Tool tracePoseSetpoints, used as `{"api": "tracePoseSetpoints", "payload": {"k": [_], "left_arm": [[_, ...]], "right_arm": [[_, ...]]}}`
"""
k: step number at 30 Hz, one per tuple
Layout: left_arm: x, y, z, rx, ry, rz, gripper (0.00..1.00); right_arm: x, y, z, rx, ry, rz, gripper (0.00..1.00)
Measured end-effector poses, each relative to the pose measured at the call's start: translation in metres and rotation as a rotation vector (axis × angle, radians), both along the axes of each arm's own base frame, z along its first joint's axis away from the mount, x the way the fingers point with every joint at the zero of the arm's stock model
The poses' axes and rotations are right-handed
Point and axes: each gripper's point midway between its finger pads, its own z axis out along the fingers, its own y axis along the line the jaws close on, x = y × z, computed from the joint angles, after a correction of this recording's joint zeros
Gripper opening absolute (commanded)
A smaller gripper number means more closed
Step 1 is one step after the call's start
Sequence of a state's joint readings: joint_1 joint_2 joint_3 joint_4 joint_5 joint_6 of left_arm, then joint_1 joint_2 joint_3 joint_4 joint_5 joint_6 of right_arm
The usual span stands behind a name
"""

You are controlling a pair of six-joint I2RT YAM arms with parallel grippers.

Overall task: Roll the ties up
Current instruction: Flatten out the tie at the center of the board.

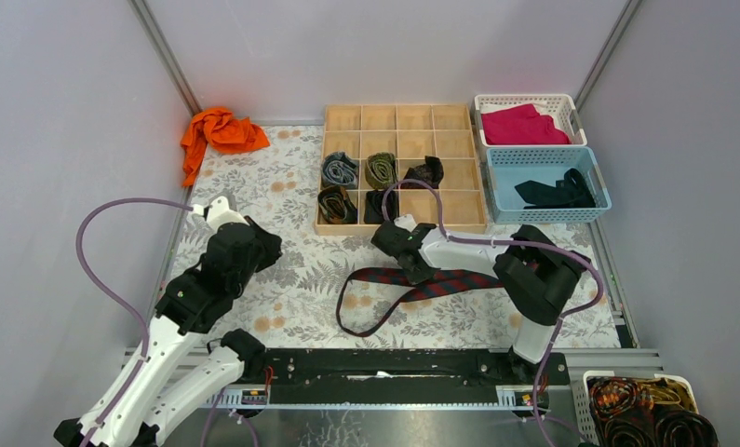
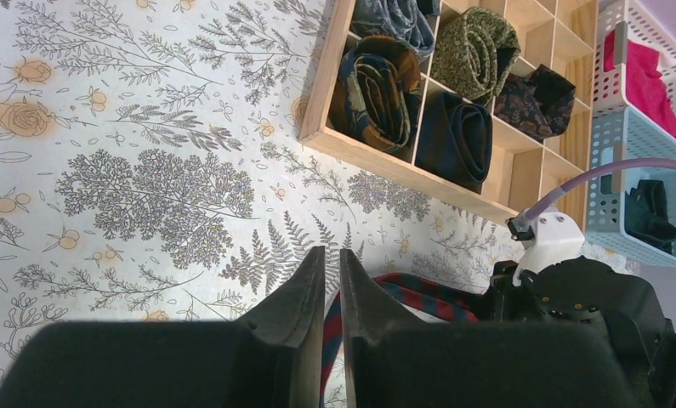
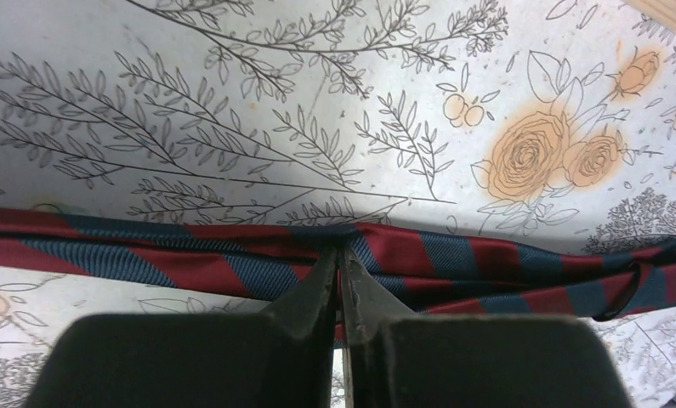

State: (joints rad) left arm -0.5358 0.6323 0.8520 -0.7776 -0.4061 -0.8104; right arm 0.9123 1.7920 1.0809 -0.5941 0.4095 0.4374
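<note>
We are clenching the right claw (image 3: 341, 249) on the striped tie (image 3: 504, 255); its length is crossing the jaws. The left claw (image 2: 334, 255) is hanging shut and empty, farther off.

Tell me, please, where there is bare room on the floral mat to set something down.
Free: the floral mat left of centre, bordered by the crumpled orange cloth, the compartmented wooden tray and the left arm. Crowded: centre-right, where the navy-and-red striped necktie lies beneath the right arm.
</note>
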Motion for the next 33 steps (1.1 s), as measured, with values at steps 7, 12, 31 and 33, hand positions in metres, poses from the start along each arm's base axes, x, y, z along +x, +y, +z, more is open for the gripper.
{"api": "tracePoseSetpoints", "payload": {"k": [7,12,31,33], "left_arm": [[0.0,-0.003,-0.008,0.004,0.018,-0.014,0.17],[-0.001,-0.002,-0.005,0.001,0.001,-0.017,0.17],[-0.015,0.033,0.129,-0.047,-0.28,0.078,0.2],[-0.015,0.034,0.123,-0.035,-0.265,0.079,0.2]], "right_arm": [[-0.007,0.009,0.017,-0.056,-0.072,0.097,0.35],[-0.028,0.07,0.059,0.1,-0.173,0.248,0.41],[-0.167,0.163,0.027,0.413,0.06,0.692,0.44],[-0.168,0.165,0.021,0.402,0.07,0.699,0.41]]}}
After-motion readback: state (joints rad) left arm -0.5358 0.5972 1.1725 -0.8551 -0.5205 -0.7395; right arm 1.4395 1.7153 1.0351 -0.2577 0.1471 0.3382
